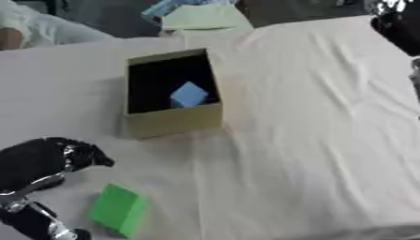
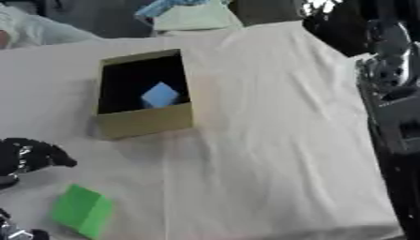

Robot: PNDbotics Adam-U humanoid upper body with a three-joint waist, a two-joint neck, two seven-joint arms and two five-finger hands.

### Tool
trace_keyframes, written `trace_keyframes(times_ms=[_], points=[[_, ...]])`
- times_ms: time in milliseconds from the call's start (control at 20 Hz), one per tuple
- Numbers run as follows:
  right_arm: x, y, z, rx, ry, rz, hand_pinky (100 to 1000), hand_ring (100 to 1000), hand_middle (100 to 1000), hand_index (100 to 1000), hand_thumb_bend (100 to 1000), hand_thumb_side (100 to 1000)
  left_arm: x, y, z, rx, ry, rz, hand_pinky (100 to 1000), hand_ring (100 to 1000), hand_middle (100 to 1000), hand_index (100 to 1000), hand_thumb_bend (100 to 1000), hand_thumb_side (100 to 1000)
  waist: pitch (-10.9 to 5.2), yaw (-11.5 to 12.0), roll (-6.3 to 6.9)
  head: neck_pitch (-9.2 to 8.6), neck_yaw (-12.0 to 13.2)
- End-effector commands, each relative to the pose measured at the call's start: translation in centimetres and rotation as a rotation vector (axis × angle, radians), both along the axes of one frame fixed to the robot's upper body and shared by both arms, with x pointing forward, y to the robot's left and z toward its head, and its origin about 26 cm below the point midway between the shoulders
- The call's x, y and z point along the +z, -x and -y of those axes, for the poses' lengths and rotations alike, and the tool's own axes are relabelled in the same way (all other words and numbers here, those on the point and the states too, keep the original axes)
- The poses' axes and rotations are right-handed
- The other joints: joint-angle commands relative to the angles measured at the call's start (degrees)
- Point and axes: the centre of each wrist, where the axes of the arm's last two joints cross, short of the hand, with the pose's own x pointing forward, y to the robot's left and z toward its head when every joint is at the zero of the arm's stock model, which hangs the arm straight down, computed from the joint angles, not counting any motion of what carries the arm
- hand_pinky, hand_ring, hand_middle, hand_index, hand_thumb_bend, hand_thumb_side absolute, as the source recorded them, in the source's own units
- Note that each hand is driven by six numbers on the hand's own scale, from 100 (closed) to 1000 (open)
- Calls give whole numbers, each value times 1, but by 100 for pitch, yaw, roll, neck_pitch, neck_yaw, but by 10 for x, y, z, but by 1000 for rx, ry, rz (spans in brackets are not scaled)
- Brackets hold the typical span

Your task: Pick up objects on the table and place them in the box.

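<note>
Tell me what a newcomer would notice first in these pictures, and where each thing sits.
The open cardboard box stands at the middle of the white-clothed table, with a light blue block inside against its dark interior. A bright green block lies on the cloth near the front left. Just left of it is the robot's black left hand.

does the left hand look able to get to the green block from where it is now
Probably yes. The left hand sits at the table's near left, just left of the green block, with only bare cloth between them. The box stands farther back, out of the way.
</note>
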Motion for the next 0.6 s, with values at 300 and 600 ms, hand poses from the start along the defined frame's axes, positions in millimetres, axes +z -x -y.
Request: trace_keyframes(times_ms=[300, 600], points=[[7, 3, 1, -2, 0, 24, 824, 727, 517, 821, 100, 720, 10, -3, 4, 17, -48, 32, 759, 800, 779, 892, 762, 404, -55, -34, -9, 29, -30], [7, 3, 0, 3, 2, 26, 824, 728, 516, 820, 100, 721, 13, -6, 14, 26, -33, 38, 755, 799, 780, 890, 743, 389, -42, -71, -12, 29, -23]])
